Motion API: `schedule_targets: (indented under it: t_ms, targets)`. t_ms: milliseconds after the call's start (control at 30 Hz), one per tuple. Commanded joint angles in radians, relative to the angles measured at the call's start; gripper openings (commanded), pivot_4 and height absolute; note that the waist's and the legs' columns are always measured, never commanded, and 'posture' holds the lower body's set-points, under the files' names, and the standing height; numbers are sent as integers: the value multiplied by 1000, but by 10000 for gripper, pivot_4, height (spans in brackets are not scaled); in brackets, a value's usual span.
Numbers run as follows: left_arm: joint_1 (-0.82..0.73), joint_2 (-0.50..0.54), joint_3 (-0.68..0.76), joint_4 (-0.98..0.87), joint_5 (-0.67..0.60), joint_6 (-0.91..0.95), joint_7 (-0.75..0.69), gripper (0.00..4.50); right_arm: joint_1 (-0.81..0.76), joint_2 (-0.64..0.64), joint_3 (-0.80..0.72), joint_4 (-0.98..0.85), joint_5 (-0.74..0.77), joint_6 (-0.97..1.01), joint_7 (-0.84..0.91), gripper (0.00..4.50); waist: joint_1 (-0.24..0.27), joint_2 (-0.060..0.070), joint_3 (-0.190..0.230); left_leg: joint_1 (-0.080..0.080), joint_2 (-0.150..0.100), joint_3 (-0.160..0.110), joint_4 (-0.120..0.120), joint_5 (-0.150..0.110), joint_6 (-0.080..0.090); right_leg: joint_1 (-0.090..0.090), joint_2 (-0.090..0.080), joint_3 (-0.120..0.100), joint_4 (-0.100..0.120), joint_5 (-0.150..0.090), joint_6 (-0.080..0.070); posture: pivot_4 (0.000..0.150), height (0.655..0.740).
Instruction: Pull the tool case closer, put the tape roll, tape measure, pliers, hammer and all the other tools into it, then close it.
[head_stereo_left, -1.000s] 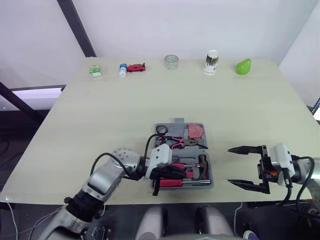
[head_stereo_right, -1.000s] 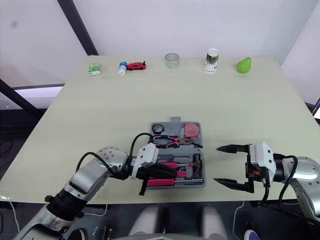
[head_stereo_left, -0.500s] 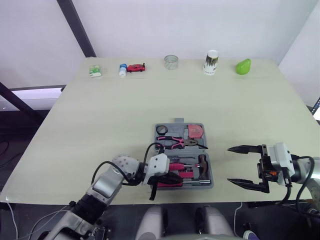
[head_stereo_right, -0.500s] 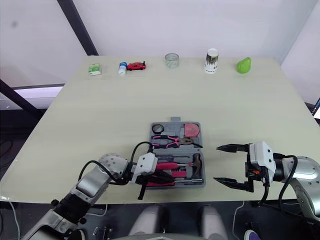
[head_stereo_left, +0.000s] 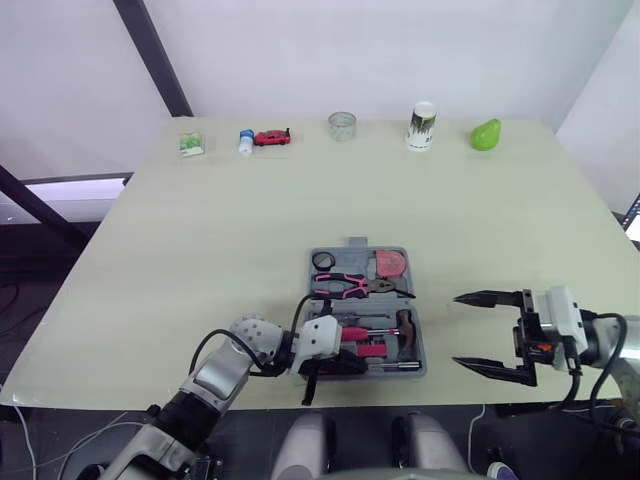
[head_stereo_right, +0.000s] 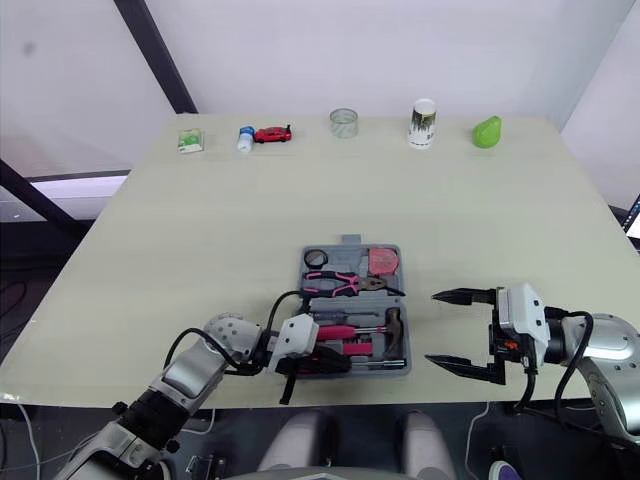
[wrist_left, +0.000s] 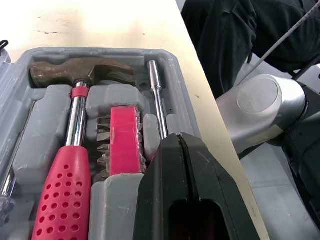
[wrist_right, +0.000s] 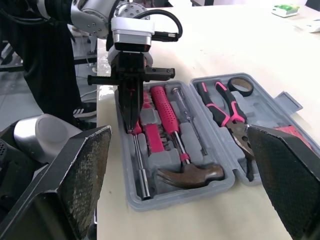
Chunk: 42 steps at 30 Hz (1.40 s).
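Left end effector (wrist_left: 179, 141) pinched, moulded tool case (wrist_left: 173, 75) — dimpled hammer (wrist_left: 75, 125)

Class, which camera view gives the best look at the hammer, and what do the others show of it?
The right wrist view: the hammer lies whole in the case, head to grip. The left wrist view shows it close but cuts off the grip; the eye views show it small.

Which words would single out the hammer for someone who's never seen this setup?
On the pale table, find the open grey tool case near the robot's edge. In its nearer half lies the hammer; unlike the pink-handled pliers in the farther half, it has a dimpled red grip and a brown claw head.
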<state>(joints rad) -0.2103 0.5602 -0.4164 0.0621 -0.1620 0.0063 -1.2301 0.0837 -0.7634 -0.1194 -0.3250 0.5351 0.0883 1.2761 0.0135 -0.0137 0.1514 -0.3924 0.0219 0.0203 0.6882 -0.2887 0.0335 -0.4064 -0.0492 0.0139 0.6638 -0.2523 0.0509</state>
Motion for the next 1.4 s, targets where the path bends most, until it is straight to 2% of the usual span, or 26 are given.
schedule_targets:
  t_ms: [33, 267, 467, 567, 667, 867, 1033, 1067, 1200, 1233, 1267, 1400]
  targets:
    - [31, 12, 13, -74, -12, 92, 25, 474, -8, 11, -5, 7, -5, -24, -11, 45000, 0, 0, 0, 0, 0, 0, 0, 0, 0, 0, 0, 0, 0, 0, 0, 1500, 7400]
    - [45, 41, 154, -264, -140, 257, 83, 474, -21, 43, 16, 55, -78, -38, -82, 45000, 0, 0, 0, 0, 1, -1, 0, 0, 0, 0, 0, 0, 0, 0, 0, 1500, 7400]
    - [64, 67, 283, -283, -210, 352, 144, 474, -78, 78, 64, 135, -171, -64, -158, 45000, -4, 0, 0, 0, 1, 0, 0, 0, 0, 0, 0, 0, 0, 0, 0, 1500, 7400]
    - [83, 88, 333, -260, -240, 378, 141, 474, -122, 90, 106, 178, -261, -33, -238, 45000, -4, 0, 0, 0, 1, 0, -1, 0, 0, 0, 0, 0, 0, 0, 0, 1500, 7400]
    - [78, 106, 379, -174, -217, 336, 154, 474, -165, 84, 153, 246, -330, -26, -266, 45000, -2, 0, 0, 0, 1, 0, -1, 0, 0, 0, 0, 0, 0, 0, 0, 1500, 7400]
    - [48, 137, 436, 19, -189, 245, 128, 474, -290, 120, 213, 437, -356, -25, -241, 45000, -2, 0, 0, 0, 0, 0, -1, 0, 0, -1, 0, -1, 0, 0, 0, 1500, 7400]
    - [20, 140, 449, 161, -168, 162, 97, 0, -391, 158, 246, 601, -383, -66, -211, 32357, -5, 0, 1, -1, 0, 1, -1, 0, 0, -2, 0, 0, 0, 0, 0, 1500, 7400]
    - [15, 138, 447, 176, -166, 150, 91, 0, -403, 163, 253, 623, -388, -74, -203, 26328, -4, 0, 1, -2, 0, 1, -1, 0, 0, -2, 0, 0, 0, 0, 0, 1500, 7400]
    - [-6, 131, 437, 245, -150, 101, 68, 0, -438, 174, 287, 680, -417, -107, -176, 9958, -3, 0, 1, -3, 0, 1, -1, 0, 0, -3, 0, -1, 0, 0, 0, 1500, 7400]
    - [-9, 130, 436, 258, -147, 92, 62, 0, -446, 180, 291, 691, -422, -112, -177, 3513, -4, 0, 1, -3, 0, 1, -1, 0, 0, -3, 0, -1, 0, 0, 0, 1500, 7400]
    - [-11, 128, 435, 271, -143, 80, 57, 0, -453, 186, 294, 702, -425, -117, -175, 882, -4, 0, 1, -3, 0, 1, -1, 0, 0, -3, 0, -1, 0, 0, 0, 1500, 7400]
    - [-19, 119, 424, 310, -126, 37, 46, 0, -471, 199, 308, 724, -440, -135, -173, 882, -6, 0, 1, -3, 0, 1, -1, 0, 0, -3, 0, 0, 0, 0, 0, 1500, 7400]
